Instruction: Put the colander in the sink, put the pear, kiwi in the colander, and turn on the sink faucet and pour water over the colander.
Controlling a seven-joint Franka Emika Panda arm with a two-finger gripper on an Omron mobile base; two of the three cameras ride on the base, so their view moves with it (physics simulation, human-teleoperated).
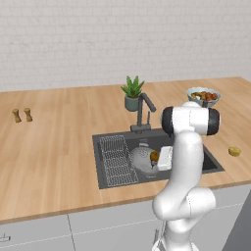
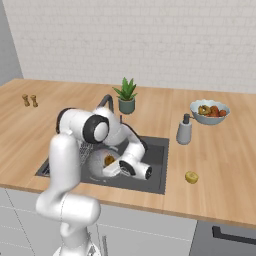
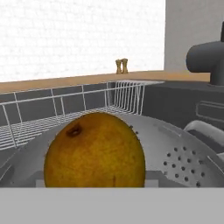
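Observation:
The grey holed colander (image 1: 140,161) (image 2: 98,165) (image 3: 186,162) sits in the dark sink (image 1: 212,161) (image 2: 156,172). The golden-brown pear (image 1: 154,156) (image 2: 109,160) (image 3: 95,151) is low inside its bowl, right at the tip of my gripper (image 1: 158,158) (image 2: 113,165), which reaches down into the basin. In the hand view the pear sits in the colander just ahead, not held. The yellowish kiwi (image 1: 235,151) (image 2: 191,177) lies on the counter right of the sink. The dark sink faucet (image 1: 143,110) (image 2: 106,102) (image 3: 208,59) stands behind the basin.
A wire rack (image 1: 115,159) (image 3: 65,109) fills the sink's left side. Behind the sink are a potted plant (image 1: 132,93), a fruit bowl (image 1: 203,96) and a soap dispenser (image 2: 184,130). Two small shakers (image 1: 22,115) stand far left on the wooden counter.

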